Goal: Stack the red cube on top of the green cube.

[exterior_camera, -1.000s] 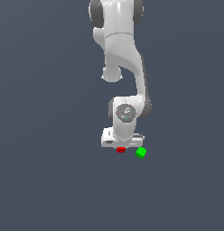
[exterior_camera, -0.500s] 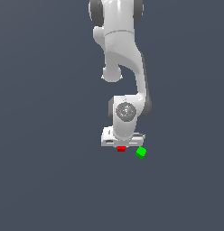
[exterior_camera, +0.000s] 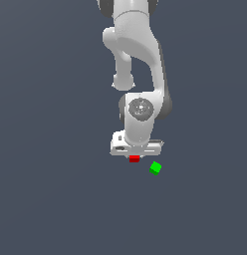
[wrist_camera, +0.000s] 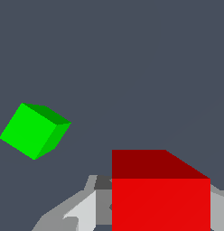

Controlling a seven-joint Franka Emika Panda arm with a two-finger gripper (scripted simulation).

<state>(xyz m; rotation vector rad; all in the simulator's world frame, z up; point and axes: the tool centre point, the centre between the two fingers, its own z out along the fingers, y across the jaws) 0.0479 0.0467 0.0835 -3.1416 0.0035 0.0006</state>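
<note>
The red cube (exterior_camera: pixel 134 158) sits between the jaws of my gripper (exterior_camera: pixel 135 154), right under the white hand. In the wrist view the red cube (wrist_camera: pixel 161 198) fills the space between the grey fingers (wrist_camera: pixel 82 211), which press on its sides. The gripper is shut on it and holds it slightly above the floor. The green cube (exterior_camera: pixel 155 168) lies on the floor just to the exterior view's right of the red cube, turned at an angle and apart from it. It also shows in the wrist view (wrist_camera: pixel 33 131).
The dark grey floor (exterior_camera: pixel 56 199) stretches flat all around. The white arm (exterior_camera: pixel 138 60) rises above the hand. No other objects show.
The hand and the red cube have risen slightly together. The green cube has not moved.
</note>
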